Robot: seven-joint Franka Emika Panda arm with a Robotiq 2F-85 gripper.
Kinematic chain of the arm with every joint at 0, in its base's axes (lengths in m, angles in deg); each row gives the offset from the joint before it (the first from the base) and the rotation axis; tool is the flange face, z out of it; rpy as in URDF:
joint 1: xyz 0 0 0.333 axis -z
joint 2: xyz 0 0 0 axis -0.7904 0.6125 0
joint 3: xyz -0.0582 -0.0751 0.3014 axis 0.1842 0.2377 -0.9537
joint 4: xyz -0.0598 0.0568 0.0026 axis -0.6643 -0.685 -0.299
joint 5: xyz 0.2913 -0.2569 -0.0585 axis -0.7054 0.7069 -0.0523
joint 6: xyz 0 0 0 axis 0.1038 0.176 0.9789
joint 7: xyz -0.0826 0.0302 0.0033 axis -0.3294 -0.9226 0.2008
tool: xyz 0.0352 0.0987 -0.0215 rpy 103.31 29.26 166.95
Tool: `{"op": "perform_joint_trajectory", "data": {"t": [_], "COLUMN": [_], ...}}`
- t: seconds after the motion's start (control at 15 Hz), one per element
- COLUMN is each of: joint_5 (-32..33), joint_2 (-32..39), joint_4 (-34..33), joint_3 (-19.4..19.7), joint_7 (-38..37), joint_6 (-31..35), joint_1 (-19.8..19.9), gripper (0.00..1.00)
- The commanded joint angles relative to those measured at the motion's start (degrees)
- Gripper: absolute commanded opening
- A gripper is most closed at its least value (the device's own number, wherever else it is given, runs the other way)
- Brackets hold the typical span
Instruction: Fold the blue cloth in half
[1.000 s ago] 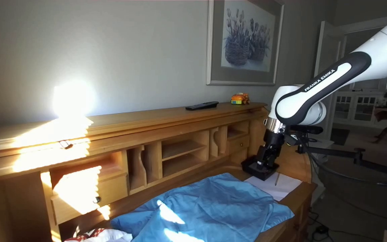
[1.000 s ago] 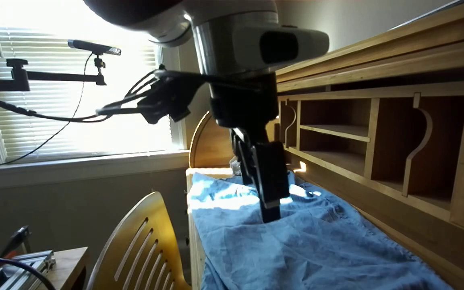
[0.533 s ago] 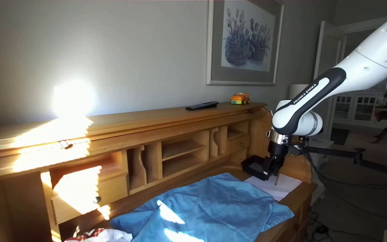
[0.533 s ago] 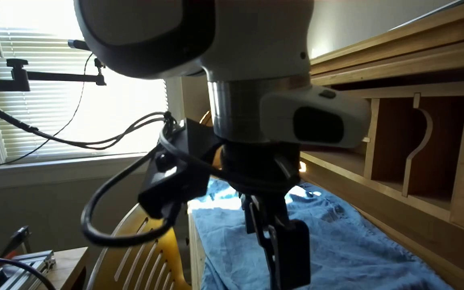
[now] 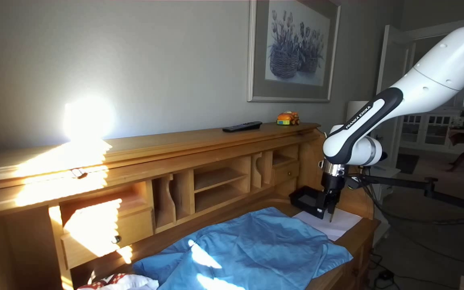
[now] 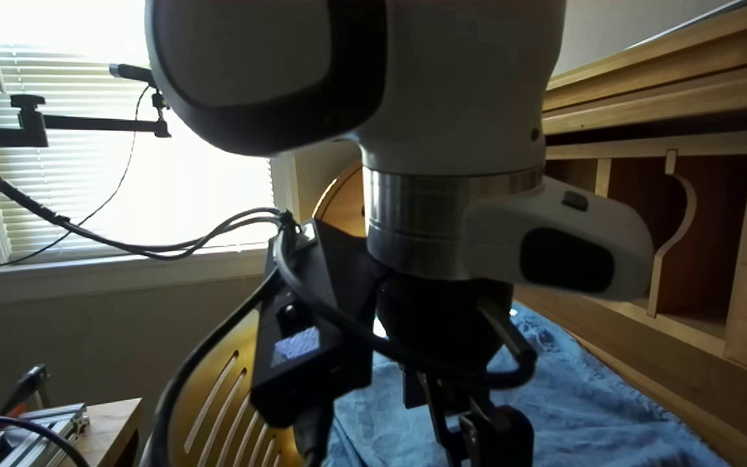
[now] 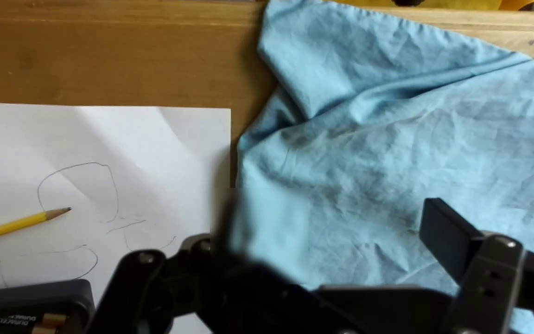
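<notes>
Across the honey-coloured wooden desk [image 7: 132,65]: we see the large, wrinkled, sky-blue fabric cloth [image 7: 401,162] lying loosely spread; in an exterior view its outline matches that of a second ago, so we judge the fold not yet begun.
Paper-side end: the cloth stops just beside the white, pencil-marked paper sheet [image 7: 128,185], with a creased flap reaching the desk's edge.
Black two-fingered claw [image 7: 341,227]: jaws well apart, nothing held that we can make out; cloth shows through the gap. One finger blurs at the cloth's border, so we cannot tell whether they touch.
White-and-black jointed arm [image 5: 389,102]: over the past second it has come lower and shifted toward the paper, and in an exterior view it now hides much of the cloth; we take this as lining up a grasp at this end, where a shallow pinch could slip or drag the flap unevenly.
</notes>
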Motion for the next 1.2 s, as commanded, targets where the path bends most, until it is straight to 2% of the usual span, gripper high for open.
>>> {"op": "perform_joint_trajectory", "data": {"t": [0.0,0.27,0.47,0.67,0.87,1.13], "joint_5": [-2.12,-8.26,-14.15,-14.71,-12.53,-14.89], "joint_2": [1.59,6.05,9.42,12.72,15.12,18.16], "joint_4": [-0.62,-2.7,-5.02,-7.65,-9.5,-11.91], "joint_3": [-1.29,-3.48,-6.38,-7.87,-8.44,-11.35], "joint_7": [1.72,8.34,15.55,18.72,19.26,21.75], "joint_6": [1.06,4.18,5.1,5.83,7.17,8.07], "joint_1": [1.58,2.99,5.46,7.48,8.63,11.38], "gripper": [1.0,1.0,1.0,1.0,1.0,1.0]}}
